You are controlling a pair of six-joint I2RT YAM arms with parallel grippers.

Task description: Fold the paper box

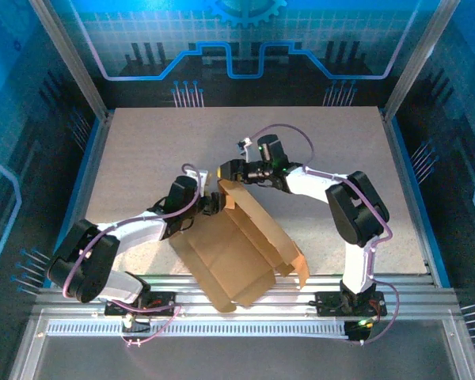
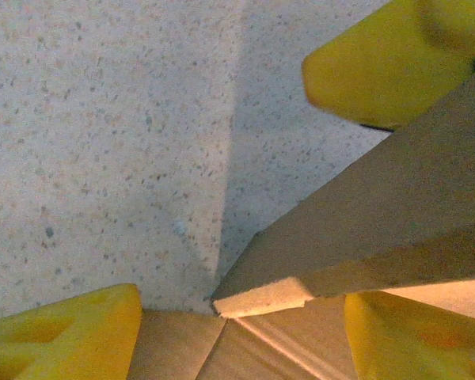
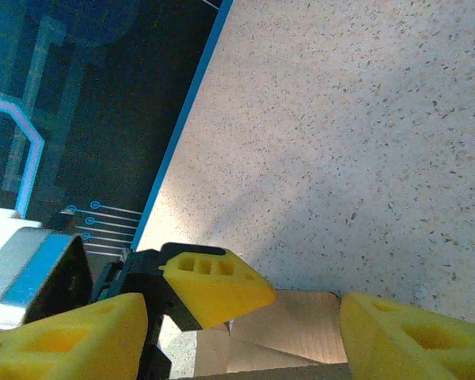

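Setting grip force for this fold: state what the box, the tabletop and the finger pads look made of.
Paper box: brown cardboard, matte, likely corrugated; its cut edge shows thickness in the left wrist view. Table: pale speckled surface, matte, perhaps stone-look laminate; cannot tell. Left gripper's fingers: yellow, matte, with moulded recesses, probably plastic or foam-like.

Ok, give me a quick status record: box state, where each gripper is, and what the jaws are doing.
paper box: paper box, brown cardboard, partly folded, one long wall raised
position: near middle of the table, near end lying over the metal rails
left gripper: left gripper at the box's far corner, jaws open, wall edge between them
right gripper: right gripper at the same corner from the far side, jaws open
grip: nothing visibly clamped
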